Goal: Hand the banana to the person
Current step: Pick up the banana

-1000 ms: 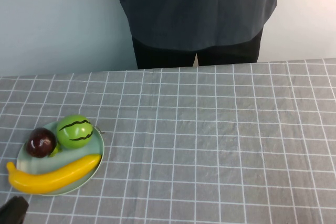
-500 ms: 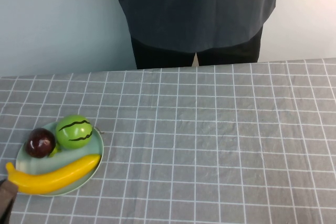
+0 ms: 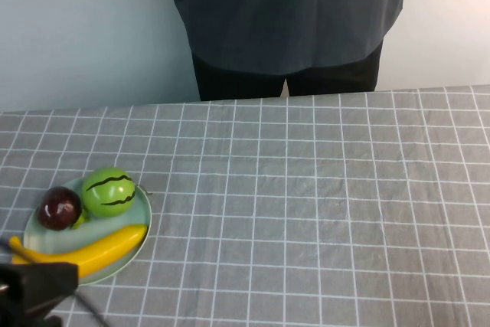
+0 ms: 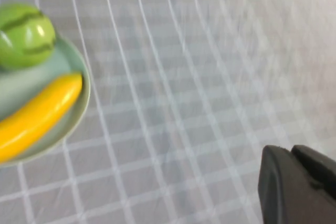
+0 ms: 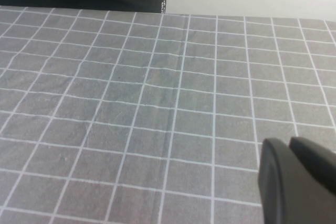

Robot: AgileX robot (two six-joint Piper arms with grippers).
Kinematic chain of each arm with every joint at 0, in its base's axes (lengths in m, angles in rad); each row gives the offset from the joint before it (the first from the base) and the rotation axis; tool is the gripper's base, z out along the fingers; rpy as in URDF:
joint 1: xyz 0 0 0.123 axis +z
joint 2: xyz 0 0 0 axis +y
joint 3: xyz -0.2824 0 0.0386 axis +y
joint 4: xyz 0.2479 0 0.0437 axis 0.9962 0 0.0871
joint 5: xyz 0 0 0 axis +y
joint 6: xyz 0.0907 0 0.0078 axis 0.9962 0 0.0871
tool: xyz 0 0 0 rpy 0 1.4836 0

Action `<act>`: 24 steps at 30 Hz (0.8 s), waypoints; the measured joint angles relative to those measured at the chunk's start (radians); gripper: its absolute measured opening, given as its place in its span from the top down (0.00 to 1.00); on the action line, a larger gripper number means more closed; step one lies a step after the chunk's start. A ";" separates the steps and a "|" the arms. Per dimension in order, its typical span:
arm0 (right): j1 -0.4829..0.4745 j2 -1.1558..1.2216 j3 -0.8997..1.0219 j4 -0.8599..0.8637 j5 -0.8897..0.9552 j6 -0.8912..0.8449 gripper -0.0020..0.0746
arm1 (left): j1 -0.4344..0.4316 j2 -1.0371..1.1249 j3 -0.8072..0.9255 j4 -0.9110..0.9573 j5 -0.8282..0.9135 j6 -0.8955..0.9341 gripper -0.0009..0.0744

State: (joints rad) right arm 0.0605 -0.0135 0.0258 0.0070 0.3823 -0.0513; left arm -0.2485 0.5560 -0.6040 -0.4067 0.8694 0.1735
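The banana [image 3: 86, 254] lay on the pale green plate [image 3: 142, 212] at the surface's [image 3: 321, 212] near left. The left claw [image 3: 34, 289] hovered just beside its near end, closed and empty. The right claw [image 5: 296, 182] was away over bare cloth, likewise closed and empty.

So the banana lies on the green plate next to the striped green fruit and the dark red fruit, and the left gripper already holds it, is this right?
Not quite. The banana lies free on the plate; the high view shows the left gripper only near its end. The right gripper is elsewhere. The rest is right.
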 joint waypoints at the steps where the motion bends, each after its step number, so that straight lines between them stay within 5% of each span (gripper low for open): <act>1: 0.000 0.000 0.000 0.000 0.000 0.000 0.98 | 0.000 0.052 -0.034 0.008 0.048 0.045 0.99; 7: 0.000 0.000 0.000 0.000 0.000 0.000 0.98 | 0.000 0.323 -0.185 0.116 0.204 0.231 0.99; 24: 0.000 0.000 0.000 0.000 0.000 0.000 0.98 | 0.000 0.800 -0.282 0.239 0.207 0.815 0.99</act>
State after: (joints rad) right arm 0.0605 -0.0135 0.0258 0.0070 0.3823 -0.0513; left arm -0.2485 1.3563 -0.8863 -0.1682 1.0763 0.9887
